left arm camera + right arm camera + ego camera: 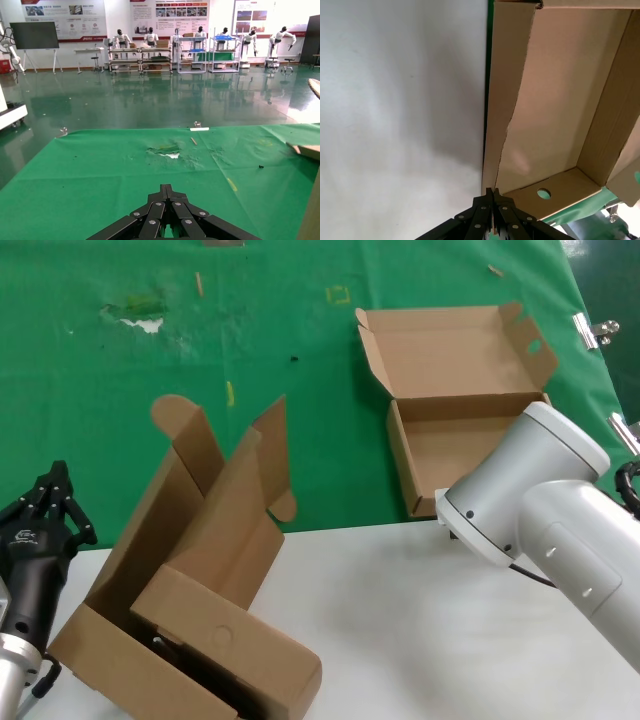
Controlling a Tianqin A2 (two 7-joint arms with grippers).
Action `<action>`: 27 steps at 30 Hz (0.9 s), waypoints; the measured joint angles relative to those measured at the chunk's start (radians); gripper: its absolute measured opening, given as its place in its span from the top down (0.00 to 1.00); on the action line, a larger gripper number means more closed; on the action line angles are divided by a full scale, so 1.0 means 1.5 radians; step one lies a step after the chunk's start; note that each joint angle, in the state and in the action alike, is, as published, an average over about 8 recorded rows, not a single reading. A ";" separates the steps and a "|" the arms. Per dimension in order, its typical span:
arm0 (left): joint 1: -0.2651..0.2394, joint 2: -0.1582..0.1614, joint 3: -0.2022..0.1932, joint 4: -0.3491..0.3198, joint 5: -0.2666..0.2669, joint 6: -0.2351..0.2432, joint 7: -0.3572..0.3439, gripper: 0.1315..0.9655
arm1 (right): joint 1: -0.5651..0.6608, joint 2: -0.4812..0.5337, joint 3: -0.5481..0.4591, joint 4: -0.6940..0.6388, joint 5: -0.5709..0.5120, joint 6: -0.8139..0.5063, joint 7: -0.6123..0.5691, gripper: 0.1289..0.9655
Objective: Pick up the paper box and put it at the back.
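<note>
The paper box (455, 405) lies open on the green sheet (250, 340), its lid standing up toward the far side and its near wall at the sheet's edge, where the white tabletop (440, 630) begins. From the head view the right arm (540, 500) covers the box's near right corner, and the right gripper itself is hidden behind the arm's white housing.

The right wrist view supplies what the head view lacks. There the right gripper (492, 200) has its black fingers (480, 215) drawn together to a point right at the upper edge of the box's near wall (495, 125). Whether they pinch that edge or only meet beside it cannot be told. The same view looks down into the bare tray of the box and shows a small round hole (544, 193) in one end panel, which the head view does not show.

The left gripper (45, 505) waits at the tabletop's left edge, beside the larger carton (200, 570) with its tall rounded flaps. In the left wrist view its fingers (155, 215) are closed tip to tip and hold nothing, pointing across the green sheet toward a scuffed whitish patch (167, 151). That view also takes in a hall behind the tabletop.
</note>
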 joint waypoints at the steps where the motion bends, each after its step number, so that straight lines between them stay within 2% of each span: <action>1: 0.000 0.000 0.000 0.000 0.000 0.000 0.000 0.99 | 0.000 -0.004 0.002 -0.006 -0.004 0.003 0.001 0.99; 8: 0.000 0.000 0.000 0.000 0.000 0.000 0.000 0.99 | 0.004 -0.025 0.015 -0.039 -0.033 0.026 0.012 0.99; 19: 0.000 0.000 0.000 0.000 0.000 0.000 0.000 0.99 | -0.002 -0.045 0.032 -0.055 -0.059 0.063 0.009 0.92; 23: 0.000 0.000 0.000 0.000 0.000 0.000 0.000 0.99 | -0.017 -0.032 0.047 -0.014 -0.035 0.051 -0.019 0.85; 27: 0.000 0.000 0.000 0.000 0.000 0.000 0.000 0.99 | -0.041 0.003 0.073 0.076 0.009 0.017 -0.061 0.80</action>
